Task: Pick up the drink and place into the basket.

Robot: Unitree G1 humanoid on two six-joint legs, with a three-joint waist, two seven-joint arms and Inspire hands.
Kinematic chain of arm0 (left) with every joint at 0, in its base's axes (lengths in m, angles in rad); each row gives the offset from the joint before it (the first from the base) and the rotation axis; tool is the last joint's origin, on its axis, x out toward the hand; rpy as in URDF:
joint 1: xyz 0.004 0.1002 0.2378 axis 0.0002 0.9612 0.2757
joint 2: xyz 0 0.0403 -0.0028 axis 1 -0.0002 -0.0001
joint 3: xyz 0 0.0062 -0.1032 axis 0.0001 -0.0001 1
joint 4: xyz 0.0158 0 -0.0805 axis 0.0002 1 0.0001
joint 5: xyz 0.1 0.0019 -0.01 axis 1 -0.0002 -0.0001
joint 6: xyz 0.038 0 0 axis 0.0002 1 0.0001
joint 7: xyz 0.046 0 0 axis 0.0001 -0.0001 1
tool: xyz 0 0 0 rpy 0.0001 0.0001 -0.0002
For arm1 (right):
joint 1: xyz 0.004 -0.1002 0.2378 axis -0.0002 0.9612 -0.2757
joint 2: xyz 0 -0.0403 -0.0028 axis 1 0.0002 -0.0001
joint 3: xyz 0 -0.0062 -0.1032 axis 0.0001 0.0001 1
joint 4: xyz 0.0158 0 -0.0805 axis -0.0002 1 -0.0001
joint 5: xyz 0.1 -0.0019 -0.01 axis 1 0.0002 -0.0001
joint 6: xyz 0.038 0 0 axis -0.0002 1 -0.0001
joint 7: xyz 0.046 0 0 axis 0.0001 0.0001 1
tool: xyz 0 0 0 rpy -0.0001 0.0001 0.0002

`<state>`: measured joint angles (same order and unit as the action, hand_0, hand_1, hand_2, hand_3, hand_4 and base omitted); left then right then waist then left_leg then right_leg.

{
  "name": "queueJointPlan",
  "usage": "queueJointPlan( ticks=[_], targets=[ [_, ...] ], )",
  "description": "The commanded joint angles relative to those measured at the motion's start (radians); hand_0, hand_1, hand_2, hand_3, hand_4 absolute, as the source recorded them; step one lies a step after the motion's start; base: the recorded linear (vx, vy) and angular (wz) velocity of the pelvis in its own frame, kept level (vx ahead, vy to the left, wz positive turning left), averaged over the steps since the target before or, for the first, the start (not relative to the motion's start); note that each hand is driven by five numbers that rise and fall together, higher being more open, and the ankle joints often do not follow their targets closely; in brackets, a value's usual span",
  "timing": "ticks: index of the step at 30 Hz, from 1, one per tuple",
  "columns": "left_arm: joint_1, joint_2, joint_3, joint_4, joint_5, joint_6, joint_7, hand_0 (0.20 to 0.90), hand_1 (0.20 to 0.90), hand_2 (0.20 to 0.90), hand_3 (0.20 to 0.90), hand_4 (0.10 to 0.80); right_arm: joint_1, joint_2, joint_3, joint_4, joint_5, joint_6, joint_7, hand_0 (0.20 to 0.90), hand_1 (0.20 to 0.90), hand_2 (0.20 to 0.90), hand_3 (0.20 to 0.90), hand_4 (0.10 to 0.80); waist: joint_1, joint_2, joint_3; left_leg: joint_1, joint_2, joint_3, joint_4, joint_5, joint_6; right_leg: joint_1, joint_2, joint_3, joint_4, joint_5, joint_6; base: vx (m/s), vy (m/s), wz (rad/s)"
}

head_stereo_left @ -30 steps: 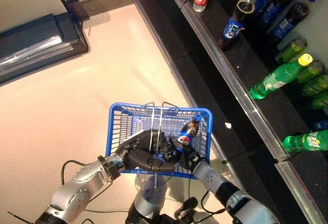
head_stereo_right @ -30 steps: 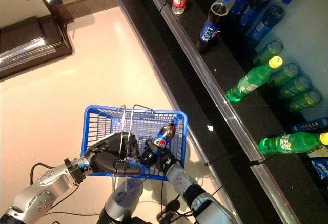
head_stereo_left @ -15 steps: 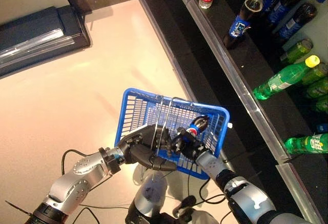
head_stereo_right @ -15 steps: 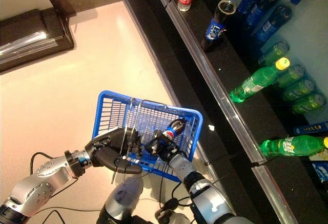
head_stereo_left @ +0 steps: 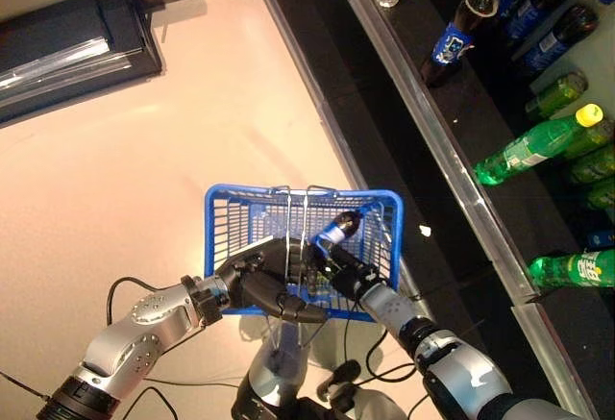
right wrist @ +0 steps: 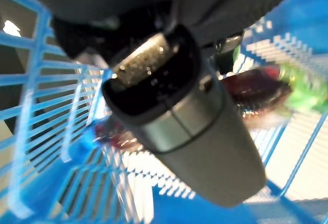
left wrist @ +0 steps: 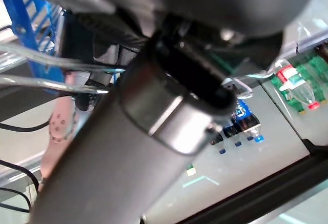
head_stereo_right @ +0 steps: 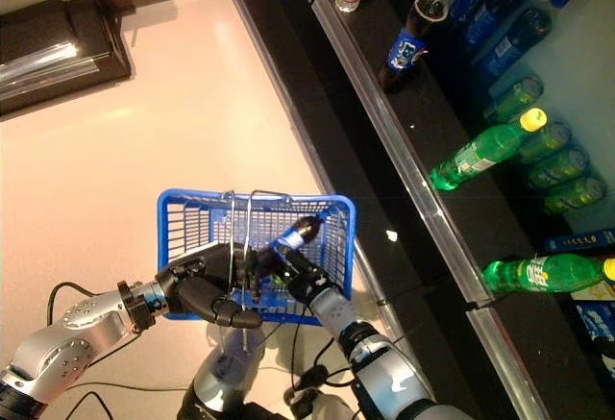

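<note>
Basket (head_stereo_left: 231, 218): wire handles gripped by left robot hand (head_stereo_left: 264, 285).
Drink (head_stereo_left: 333, 229): at fingertips of right robot hand (head_stereo_left: 344, 268), inside basket at 3 o'clock.

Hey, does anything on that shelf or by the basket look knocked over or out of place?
No: on the dark shelf a yellow-capped green bottle stands upright, as does another green bottle, and the cola bottle stands too.

The basket (head_stereo_left: 231, 223) hangs from the left hand (head_stereo_left: 264, 285), its handles (head_stereo_left: 293, 210) rising just beyond the fingers. The right hand (head_stereo_left: 346, 264) is inside the basket, right of the left hand, with the drink (head_stereo_left: 332, 232) at its fingertips. The shelf (head_stereo_left: 452, 165) with bottles (head_stereo_left: 528, 146) runs farther right.
</note>
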<state>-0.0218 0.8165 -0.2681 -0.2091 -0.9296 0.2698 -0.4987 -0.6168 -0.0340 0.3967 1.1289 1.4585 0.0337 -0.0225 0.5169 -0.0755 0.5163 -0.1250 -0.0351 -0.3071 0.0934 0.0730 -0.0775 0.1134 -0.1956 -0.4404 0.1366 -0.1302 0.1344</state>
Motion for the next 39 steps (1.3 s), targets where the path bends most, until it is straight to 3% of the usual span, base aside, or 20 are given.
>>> queueJointPlan(
  ticks=[1, 9, 15, 18, 22, 26, 28, 33, 39],
  targets=[
    [-0.091, -0.097, 0.073, -0.340, -0.217, -0.177, -0.129, 0.300, 0.300, 0.300, 0.200, 0.100, -0.059, 0.022, 0.004, -0.094, 0.054, -0.074, 0.082, 0.900, 0.900, 0.900, 0.900, 0.800, -0.021, 0.035, -0.065, -0.003, 0.043, 0.065, 0.049, -0.039, 0.045, -0.073, -0.013, 0.006, 0.041, 0.147, -0.031, 0.000, 0.000, 0.00],
    [-0.059, -0.109, 0.086, -0.305, -0.186, -0.202, -0.125, 0.300, 0.300, 0.300, 0.200, 0.100, 0.029, 0.017, 0.067, -0.288, 0.051, -0.154, 0.100, 0.900, 0.900, 0.900, 0.900, 0.800, -0.042, 0.031, -0.065, -0.004, 0.049, 0.078, 0.046, -0.037, 0.044, -0.087, -0.018, 0.008, 0.053, 0.145, -0.027, -0.005, 0.001, 0.00],
    [0.021, -0.147, 0.106, -0.268, -0.124, -0.254, -0.109, 0.300, 0.300, 0.300, 0.200, 0.100, 0.232, -0.043, 0.148, -0.607, -0.026, -0.198, 0.175, 0.900, 0.900, 0.900, 0.900, 0.800, -0.092, 0.016, -0.068, 0.002, 0.059, 0.107, 0.044, -0.038, 0.044, -0.097, -0.016, 0.026, 0.054, 0.146, -0.024, -0.041, 0.026, -0.06],
    [0.062, -0.167, 0.109, -0.240, -0.020, -0.348, -0.111, 0.300, 0.300, 0.300, 0.200, 0.100, 0.352, -0.080, 0.167, -0.773, -0.123, -0.177, 0.237, 0.900, 0.900, 0.900, 0.900, 0.800, -0.123, 0.009, -0.073, 0.007, 0.062, 0.119, 0.038, -0.038, 0.045, -0.100, -0.012, 0.039, 0.045, 0.147, -0.020, -0.046, 0.045, -0.03],
    [0.120, -0.194, 0.121, -0.205, 0.003, -0.399, -0.041, 0.300, 0.300, 0.300, 0.200, 0.100, 0.503, -0.156, 0.185, -0.950, -0.199, -0.173, 0.358, 0.900, 0.900, 0.900, 0.900, 0.800, -0.159, -0.002, -0.087, 0.014, 0.067, 0.140, 0.029, -0.037, 0.046, -0.103, -0.009, 0.060, 0.023, 0.159, -0.009, -0.059, 0.024, -0.21],
    [0.155, -0.224, 0.119, -0.139, 0.076, -0.459, 0.027, 0.300, 0.300, 0.300, 0.200, 0.100, 0.572, -0.186, 0.175, -1.030, -0.222, -0.174, 0.401, 0.900, 0.900, 0.900, 0.900, 0.800, -0.187, -0.015, -0.104, 0.023, 0.069, 0.156, 0.029, -0.044, 0.046, -0.101, -0.009, 0.082, 0.007, 0.166, -0.002, -0.027, 0.011, -0.15],
    [0.170, -0.219, 0.117, -0.106, 0.163, -0.529, 0.048, 0.300, 0.300, 0.300, 0.200, 0.100, 0.598, -0.204, 0.163, -1.063, -0.248, -0.154, 0.412, 0.900, 0.900, 0.900, 0.900, 0.800, -0.207, -0.021, -0.117, 0.031, 0.073, 0.169, 0.027, -0.047, 0.045, -0.098, -0.008, 0.097, -0.007, 0.174, 0.002, -0.012, 0.035, -0.17],
    [0.197, -0.217, 0.123, 0.006, 0.188, -0.538, 0.184, 0.300, 0.300, 0.300, 0.200, 0.100, 0.664, -0.275, 0.135, -1.125, -0.321, -0.103, 0.476, 0.900, 0.900, 0.900, 0.900, 0.800, -0.260, -0.035, -0.168, 0.068, 0.084, 0.209, 0.011, -0.057, 0.041, -0.079, -0.015, 0.150, -0.059, 0.195, 0.019, 0.011, 0.083, -0.31],
    [0.245, -0.278, 0.105, 0.211, 0.259, -0.586, 0.261, 0.300, 0.300, 0.300, 0.200, 0.100, 0.740, -0.277, 0.082, -1.106, -0.300, -0.080, 0.525, 0.900, 0.900, 0.900, 0.900, 0.800, -0.308, -0.037, -0.243, 0.123, 0.090, 0.264, -0.018, -0.078, 0.043, -0.050, -0.033, 0.208, -0.126, 0.225, 0.048, 0.067, 0.114, -0.28]
  ],
)
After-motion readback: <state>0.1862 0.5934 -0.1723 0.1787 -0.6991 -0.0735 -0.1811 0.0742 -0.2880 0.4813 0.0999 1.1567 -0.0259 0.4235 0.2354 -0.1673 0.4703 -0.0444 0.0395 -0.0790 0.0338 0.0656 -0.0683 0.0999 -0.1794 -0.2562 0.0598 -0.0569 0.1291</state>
